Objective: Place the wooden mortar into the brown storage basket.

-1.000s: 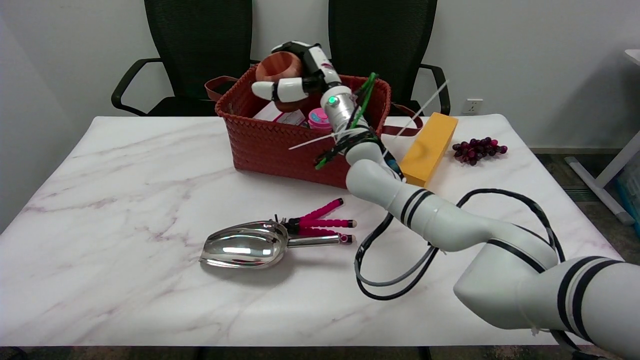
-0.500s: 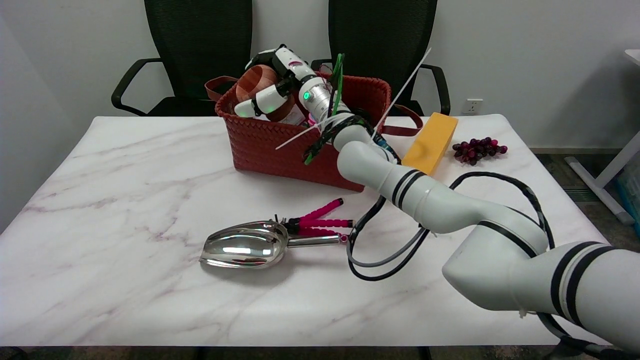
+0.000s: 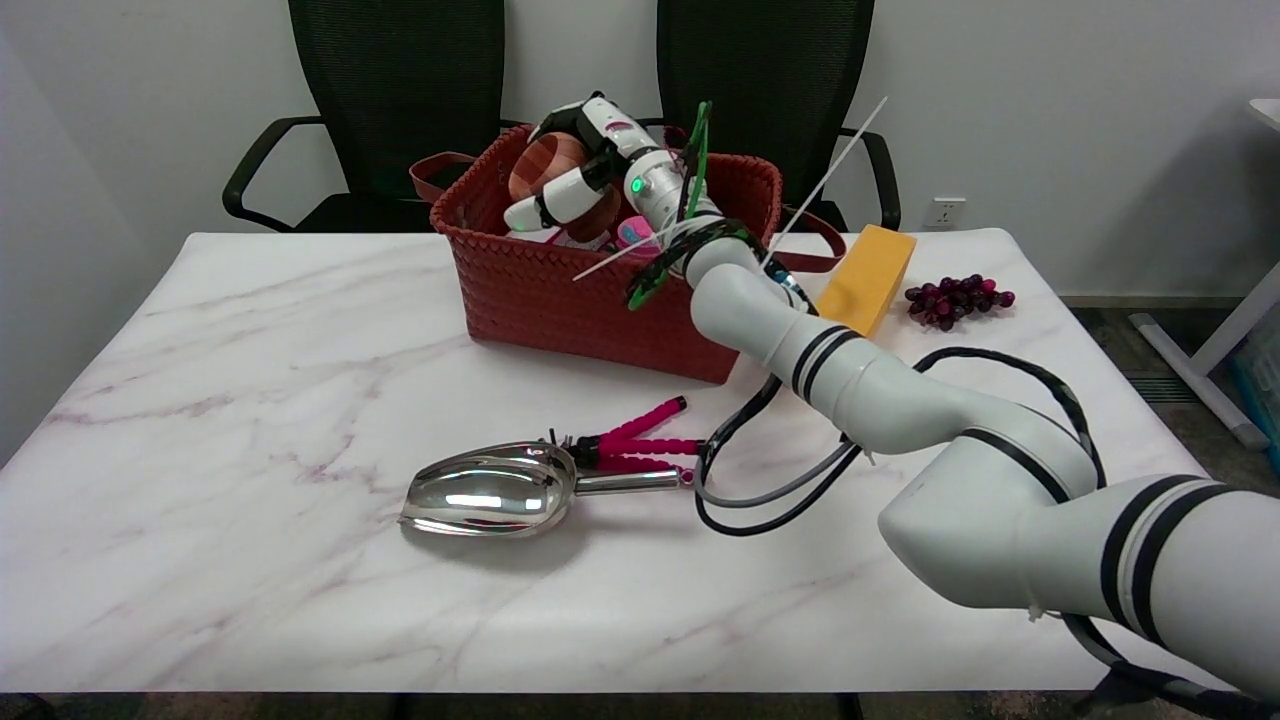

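The brown woven storage basket stands at the back middle of the marble table. My right hand reaches over its left part and grips the round wooden mortar, tilted on its side so its rounded outside faces the camera. The mortar hangs at about rim height over the basket's inside, above a pink-lidded jar and a white pack lying in the basket. The middle of the mortar is hidden by a white finger.
A steel scoop and a pink-handled tool lie at the table's front middle. A yellow block and dark grapes sit right of the basket. Black cables loop beside my forearm. Two black chairs stand behind.
My hand swung the mortar left and tipped it over, then came back a little to the right and lower over the basket. The mortar's opening no longer faces up.
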